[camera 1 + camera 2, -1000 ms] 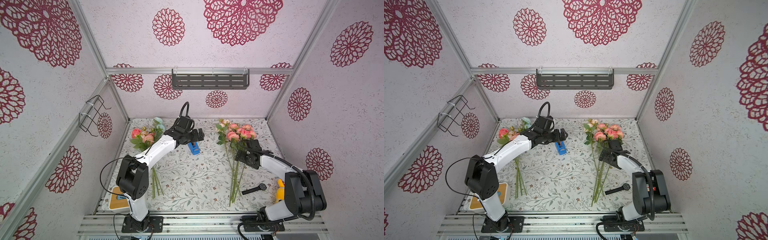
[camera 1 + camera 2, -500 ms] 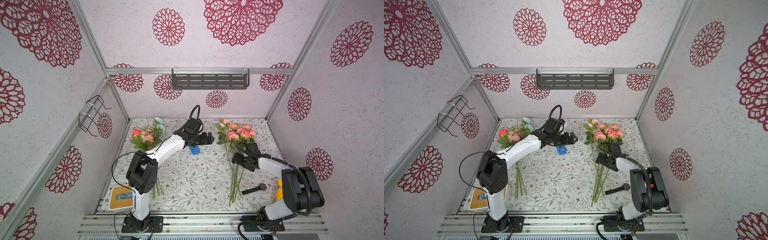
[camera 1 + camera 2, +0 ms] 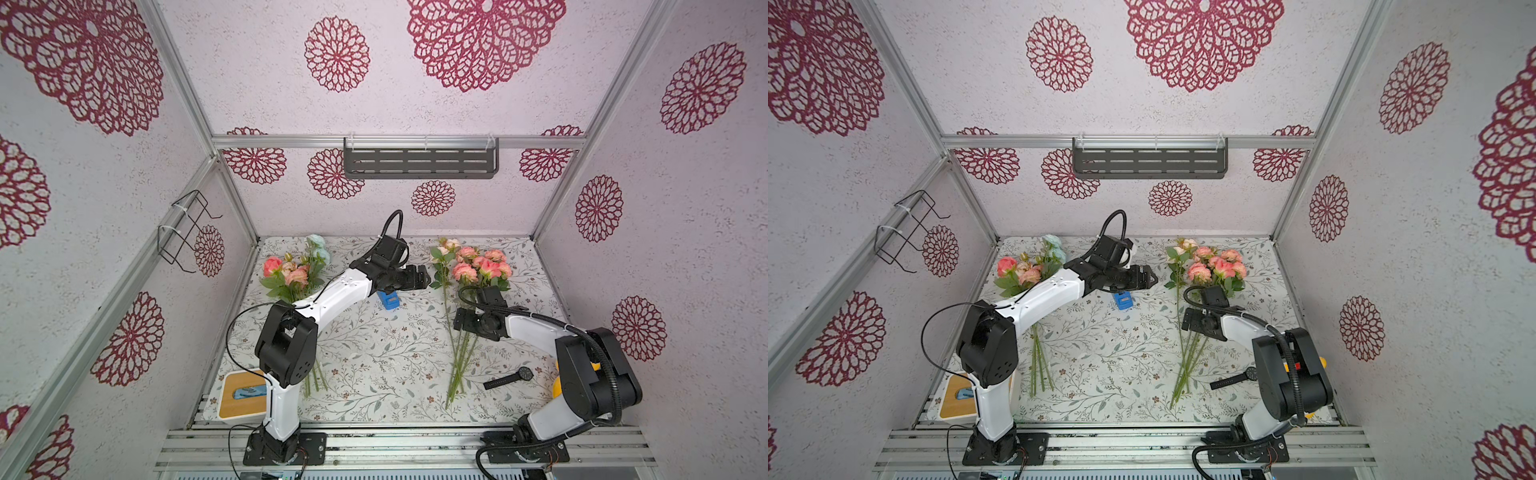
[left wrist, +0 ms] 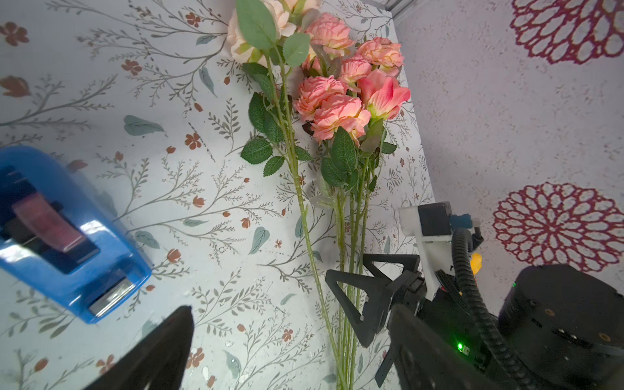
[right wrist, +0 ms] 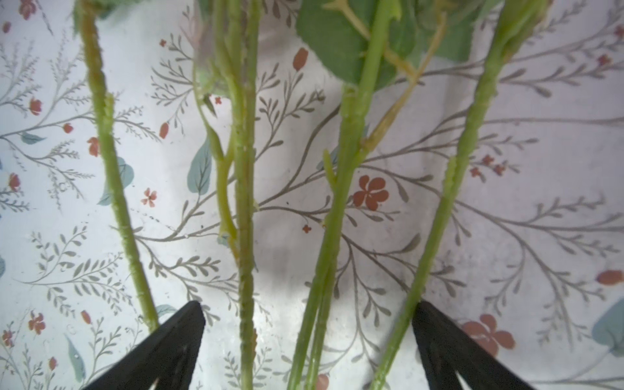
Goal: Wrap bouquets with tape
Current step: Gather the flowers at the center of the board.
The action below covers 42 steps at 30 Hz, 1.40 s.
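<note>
One of the bouquets lies at the back left, its stems partly under my left arm. The other one lies at the right, blooms toward the back wall. The blue tape dispenser stands between them and also shows in the left wrist view. My left gripper hovers just beyond the tape, pointing at the right bouquet, open and empty. My right gripper is low over the right bouquet's stems, open wide, with several stems between its fingers and one at a finger's outer edge.
A black wristwatch lies at the front right near the stem ends. A white and yellow box sits at the front left corner. A grey shelf hangs on the back wall and a wire basket on the left wall.
My left arm has swung right, past the tape, toward the right bouquet, and its jaws have narrowed slightly. My right gripper has slid left and forward over the stems.
</note>
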Each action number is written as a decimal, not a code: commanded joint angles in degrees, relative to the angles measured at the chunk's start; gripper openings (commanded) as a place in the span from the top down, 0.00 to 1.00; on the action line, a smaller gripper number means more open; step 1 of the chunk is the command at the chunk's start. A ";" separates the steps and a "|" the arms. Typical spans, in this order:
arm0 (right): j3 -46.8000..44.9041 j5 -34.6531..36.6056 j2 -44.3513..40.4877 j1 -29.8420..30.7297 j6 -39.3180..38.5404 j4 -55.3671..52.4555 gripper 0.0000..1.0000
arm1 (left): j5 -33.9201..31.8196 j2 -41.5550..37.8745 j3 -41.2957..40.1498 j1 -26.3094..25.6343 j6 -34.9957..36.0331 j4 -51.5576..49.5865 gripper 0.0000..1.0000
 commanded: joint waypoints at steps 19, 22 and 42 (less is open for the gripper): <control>-4.62 -4.57 -7.47 -6.26 6.57 2.47 0.01 | 10.57 30.97 34.81 -4.06 7.97 -18.71 0.65; -5.14 -7.10 -6.46 -7.47 6.87 4.62 0.01 | 11.30 33.30 37.31 -4.22 8.05 -19.45 0.75; -1.40 -9.01 2.04 -4.92 4.12 5.61 0.01 | 15.91 39.72 42.92 -3.81 7.29 -19.31 0.92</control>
